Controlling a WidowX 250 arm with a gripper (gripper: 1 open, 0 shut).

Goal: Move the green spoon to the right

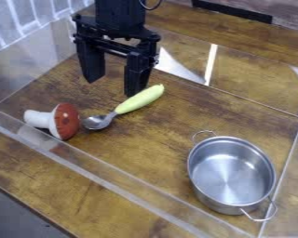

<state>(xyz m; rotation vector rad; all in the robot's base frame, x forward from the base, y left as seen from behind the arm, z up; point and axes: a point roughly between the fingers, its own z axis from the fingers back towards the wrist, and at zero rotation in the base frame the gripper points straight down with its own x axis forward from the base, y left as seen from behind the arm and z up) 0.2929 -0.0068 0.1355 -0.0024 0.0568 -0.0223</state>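
The gripper (115, 80) is positioned in the upper left part of the view, directed downward above the board (127, 172). Its two black fingers stand apart, with a visible gap between them. Nothing is clamped in the gap.

The spoon (142, 99) lies on the board, near the centre of the view and slightly to the left. It is located just below the fingers as seen by the camera. The light yellow-green handle extends toward the upper right; the silver bowl (98, 122) is at the lower left end. The spoon is oriented diagonally.

The mushroom (64, 121) lies on its side to the left of the spoon. Its red cap faces the spoon bowl and its white stem is directed to the left. The cap is near the bowl; the two parts are apart.

The pot (231, 174) stands upright at the lower right, well apart from the spoon. It is round, steel and open at the top. One wire handle is located at its upper left rim, the other at its lower right. A transparent wall (115, 177) runs diagonally across the lower part of the view.
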